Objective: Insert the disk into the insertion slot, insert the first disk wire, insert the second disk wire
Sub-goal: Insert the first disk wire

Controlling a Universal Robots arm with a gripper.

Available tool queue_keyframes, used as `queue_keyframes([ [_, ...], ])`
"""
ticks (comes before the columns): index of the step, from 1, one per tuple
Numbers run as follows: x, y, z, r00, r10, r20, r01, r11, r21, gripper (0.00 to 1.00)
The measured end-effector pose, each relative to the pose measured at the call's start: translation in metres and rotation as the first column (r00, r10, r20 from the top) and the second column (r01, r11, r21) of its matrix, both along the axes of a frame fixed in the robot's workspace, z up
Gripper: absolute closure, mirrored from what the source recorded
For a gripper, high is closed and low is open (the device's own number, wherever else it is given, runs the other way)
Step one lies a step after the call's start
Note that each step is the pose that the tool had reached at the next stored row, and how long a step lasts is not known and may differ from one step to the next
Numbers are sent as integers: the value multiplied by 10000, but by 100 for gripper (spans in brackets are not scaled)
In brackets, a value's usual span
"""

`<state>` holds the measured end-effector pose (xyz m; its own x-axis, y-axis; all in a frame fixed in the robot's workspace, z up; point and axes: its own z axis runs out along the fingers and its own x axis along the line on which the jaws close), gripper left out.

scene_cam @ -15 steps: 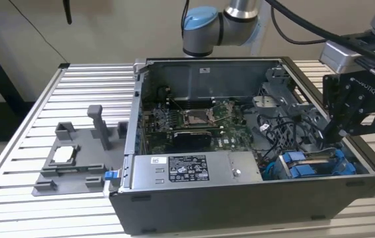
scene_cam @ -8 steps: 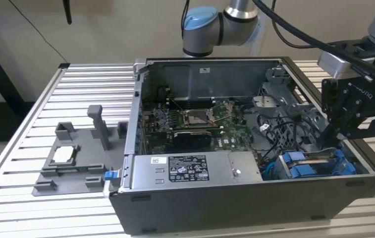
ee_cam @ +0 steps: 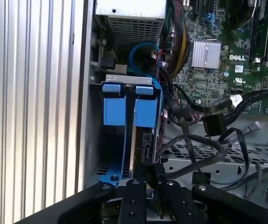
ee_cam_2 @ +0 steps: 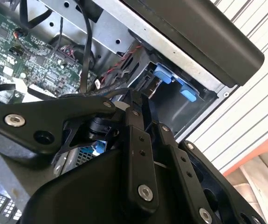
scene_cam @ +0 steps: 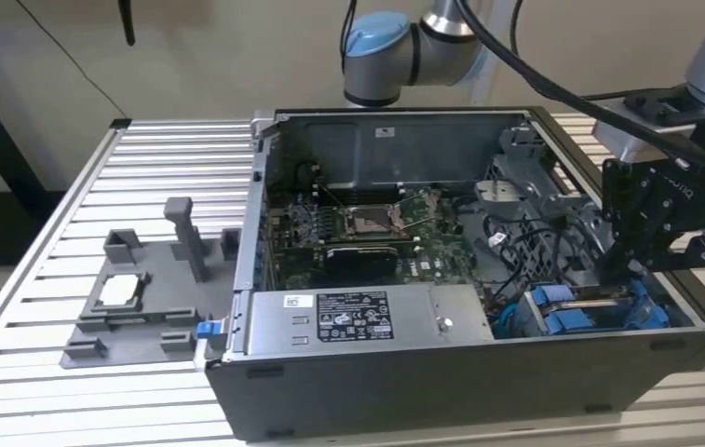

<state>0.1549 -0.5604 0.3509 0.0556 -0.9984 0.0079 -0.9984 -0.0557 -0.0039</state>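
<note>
Down in a corner of the case, at the exterior view's right, the disk stands on edge inside the insertion slot. Its length runs straight away from the pincer at its near end. Whether that pincer is clamped on it, I cannot tell.

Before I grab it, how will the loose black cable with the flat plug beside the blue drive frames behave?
Probably floppy: the black cable droops in loose curves over the perforated metal panel, so pushing would likely just bend it. Its plug looks rigid, likely the surer grip. It lies among other wires, so pulling may drag them.
</note>
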Motion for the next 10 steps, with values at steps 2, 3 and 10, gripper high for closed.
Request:
queue_keyframes([
  [2, 10, -1, -17, 10000, -6, 0, 6, 10000, 39, 81],
  [3, 15, -1, -25, 10000, -9, 0, 9, 10000, 57, 81],
  [10, 32, -1, -71, 10000, -36, 0, 36, 9999, 99, 81],
])
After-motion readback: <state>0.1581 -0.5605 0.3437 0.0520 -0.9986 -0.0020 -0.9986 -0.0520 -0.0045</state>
